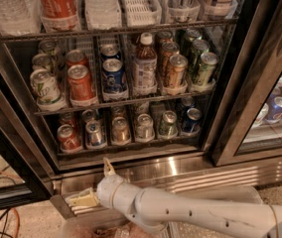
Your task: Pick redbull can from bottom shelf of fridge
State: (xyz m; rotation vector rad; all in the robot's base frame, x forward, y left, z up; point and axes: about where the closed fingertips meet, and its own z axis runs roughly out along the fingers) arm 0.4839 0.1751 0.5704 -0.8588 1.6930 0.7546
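Below the bottom shelf (131,147), at the fridge (190,171) base, I read the gripper (83,200) jaws wide open, empty; redbull can (95,132) stands racked

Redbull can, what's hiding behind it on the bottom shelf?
A second can peeks out behind the redbull can; its body and anything deeper are covered. The gripper hangs below the bottom shelf.

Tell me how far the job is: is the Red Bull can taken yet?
Done: the fridge door looks open. In hand: the gripper hangs before the steel base, below the bottom shelf. Left: reach the redbull can, second from left in its row, grasp it, pull it out.
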